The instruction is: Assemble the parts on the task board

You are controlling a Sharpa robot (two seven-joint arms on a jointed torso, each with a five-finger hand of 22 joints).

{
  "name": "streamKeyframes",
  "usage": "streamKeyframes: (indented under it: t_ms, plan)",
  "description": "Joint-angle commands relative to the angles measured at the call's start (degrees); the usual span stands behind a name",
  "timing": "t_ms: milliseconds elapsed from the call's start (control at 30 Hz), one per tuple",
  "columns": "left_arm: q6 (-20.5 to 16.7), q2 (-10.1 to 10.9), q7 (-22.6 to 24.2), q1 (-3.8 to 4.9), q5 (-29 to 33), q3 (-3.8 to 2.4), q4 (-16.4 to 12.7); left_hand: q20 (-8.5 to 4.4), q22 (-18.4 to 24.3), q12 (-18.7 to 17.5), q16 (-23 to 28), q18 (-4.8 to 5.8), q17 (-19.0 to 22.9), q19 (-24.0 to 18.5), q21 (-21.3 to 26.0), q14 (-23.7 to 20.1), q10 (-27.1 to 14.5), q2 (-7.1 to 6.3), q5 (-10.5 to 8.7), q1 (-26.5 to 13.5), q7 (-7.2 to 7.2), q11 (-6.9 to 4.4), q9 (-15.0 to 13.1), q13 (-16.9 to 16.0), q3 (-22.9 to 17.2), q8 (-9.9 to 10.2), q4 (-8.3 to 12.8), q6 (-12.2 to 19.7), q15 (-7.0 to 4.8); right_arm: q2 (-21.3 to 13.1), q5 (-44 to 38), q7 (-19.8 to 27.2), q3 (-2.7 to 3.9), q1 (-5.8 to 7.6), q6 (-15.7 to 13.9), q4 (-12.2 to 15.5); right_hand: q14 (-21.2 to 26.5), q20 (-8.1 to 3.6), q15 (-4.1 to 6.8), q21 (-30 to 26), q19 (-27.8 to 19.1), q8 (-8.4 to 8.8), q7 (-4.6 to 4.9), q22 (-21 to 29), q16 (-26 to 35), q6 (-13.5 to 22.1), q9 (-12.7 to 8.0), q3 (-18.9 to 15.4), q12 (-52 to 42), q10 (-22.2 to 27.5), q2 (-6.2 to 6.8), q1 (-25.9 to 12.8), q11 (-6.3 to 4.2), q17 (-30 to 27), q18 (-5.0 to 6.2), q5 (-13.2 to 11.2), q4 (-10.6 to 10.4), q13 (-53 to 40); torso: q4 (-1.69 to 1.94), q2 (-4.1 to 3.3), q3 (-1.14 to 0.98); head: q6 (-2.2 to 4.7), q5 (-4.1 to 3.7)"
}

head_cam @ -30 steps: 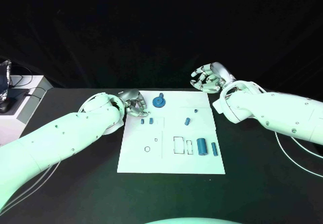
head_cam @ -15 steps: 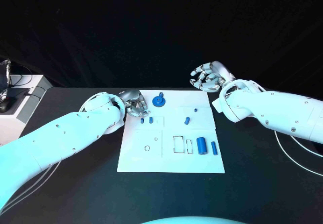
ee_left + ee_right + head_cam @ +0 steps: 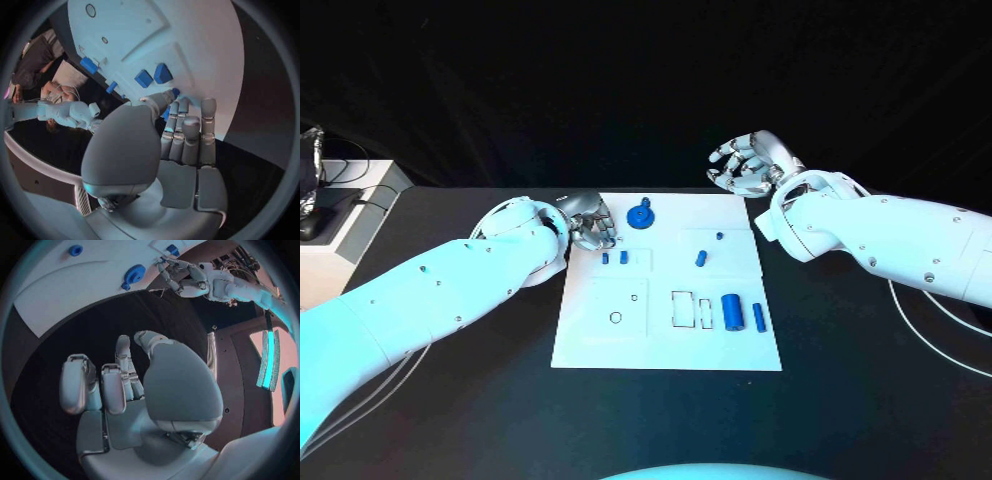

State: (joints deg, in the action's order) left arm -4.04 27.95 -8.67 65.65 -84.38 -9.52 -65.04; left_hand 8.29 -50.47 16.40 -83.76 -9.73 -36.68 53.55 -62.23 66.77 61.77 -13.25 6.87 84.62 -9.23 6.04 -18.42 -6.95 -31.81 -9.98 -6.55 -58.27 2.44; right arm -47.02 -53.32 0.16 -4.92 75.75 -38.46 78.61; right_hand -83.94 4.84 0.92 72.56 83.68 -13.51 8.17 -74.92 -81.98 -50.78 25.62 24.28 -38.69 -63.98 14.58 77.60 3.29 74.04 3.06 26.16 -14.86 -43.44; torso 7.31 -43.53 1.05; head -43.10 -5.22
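- At the task board's (image 3: 661,345) far left corner: left hand (image 3: 593,222) sits over the board's edge, fingers (image 3: 187,137) held close together and pointed down at the board, tips around a small blue part. It holds that part between its thumb and fingertips, though the tips are partly hidden in the wrist view.
- Just past the board's far right corner: right hand (image 3: 751,165) is raised off the board, over the black table (image 3: 473,400), fingers curled loosely w/ gaps between them, holding nothing. Right wrist view shows the same hand (image 3: 134,385) empty, palm toward the dark table.
- On the board near the left hand: a round blue part w/ a knob (image 3: 640,216), by the far edge, just beside the left hand's fingers.
- A bit nearer the robot from the round part: 2 small blue parts (image 3: 615,258) side by side, close to the board's left edge; left wrist view shows them as 2 blue blocks (image 3: 153,76).
- Toward the board's right half: a tiny blue part (image 3: 720,237) and a short blue part (image 3: 701,259) next to it.
- Nearer the robot on the right side: a thick blue cylinder (image 3: 733,312) and a thinner blue pin (image 3: 760,318), lying parallel, just beside outlined slots (image 3: 684,309) printed on the board.
- Left of the slots: 2 small outlined holes (image 3: 616,318).
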Motion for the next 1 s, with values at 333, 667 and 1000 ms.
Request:
streamKeyframes:
  t_ms: [333, 667, 1000]
  plan:
    - [1.74, -0.53, 0.85, -0.09, -0.16, 0.78, 0.34, -0.13, -0.68, 0.27, -0.44, -0.05, -0.79, 0.46, -0.84, 0.89, 0.67, -0.5, -0.22, 0.38, -0.13, -0.04, 0.0, -0.11, -1.5, -0.24, 0.67, -0.51, -0.15, -0.02, -0.6, 0.29, 0.02, -0.01, 0.36, 0.16, -2.28, -0.44, 0.53, -0.21, -0.07, -0.28, -0.09, -2.73, 0.29, -0.49, 0.08, 0.36, 0.26, -0.03, 0.41, -0.15, -0.39, -0.05, 0.79, 0.37, -0.05, 0.06, -0.11, -0.05, -0.03, -0.07, -0.03]
    - [2.26, -0.57, 0.75, -0.09, -0.32, 1.22, 0.52, -0.04, -0.61, -0.07, -0.48, -0.07, -0.68, 0.07, -0.78, 0.78, 0.4, -1.26, -0.32, -0.69, -0.28, 0.11, 0.13, -0.07, -1.64, 0.09, 0.67, 0.05, -0.02, -0.02, -0.6, 0.29, 0.02, -0.01, 0.34, 0.17, -2.28, -0.44, 0.53, -0.21, -0.07, -0.28, -0.09, -2.73, 0.29, -0.49, 0.08, 0.36, 0.26, -0.03, 0.41, -0.15, -0.39, -0.05, 0.79, 0.37, -0.05, 0.06, 0.04, 0.02, -0.05, -0.19, -0.1]
    - [2.43, -0.79, 0.8, -0.09, -1.15, 1.68, 0.84, 0.04, -0.62, -0.22, -0.49, -0.07, -0.53, -0.05, -0.75, 0.65, 0.26, -1.53, -0.33, -1.09, -0.42, 0.22, 0.24, -0.05, -1.71, 0.37, 0.7, 0.53, 0.08, 0.03, -0.6, 0.3, 0.02, -0.01, 0.33, 0.2, -2.29, -0.47, 0.56, -0.33, -0.06, -0.31, -0.11, -2.69, 0.36, -0.54, 0.17, 0.48, 0.48, -0.2, 0.4, -0.32, -0.41, -0.07, 0.8, 0.4, 0.02, 0.44, -0.05, -0.06, -0.03, -0.23, 0.0]
